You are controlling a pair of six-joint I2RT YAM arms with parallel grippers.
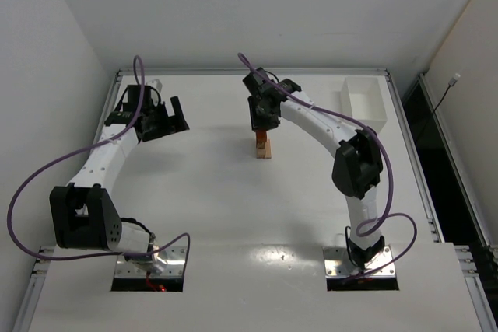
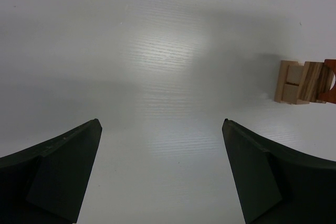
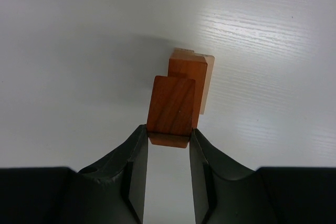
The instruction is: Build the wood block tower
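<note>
The wood block tower (image 1: 264, 149) stands near the middle of the table as a short, narrow stack of tan and reddish-brown blocks. In the left wrist view the wood block tower (image 2: 303, 82) shows at the right edge. My right gripper (image 3: 168, 132) hangs straight over the stack, shut on a reddish-brown block (image 3: 170, 106) pinched at its near end. Under it sit another reddish block (image 3: 188, 66) and a tan block (image 3: 208, 80). Whether the held block touches them I cannot tell. My left gripper (image 2: 163, 124) is wide open over bare table, far left of the stack.
A white rectangular tray (image 1: 363, 99) sits at the back right corner. The left arm (image 1: 101, 165) bends along the left side, the right arm (image 1: 354, 161) arches over the right half. Purple cables loop beside both arms.
</note>
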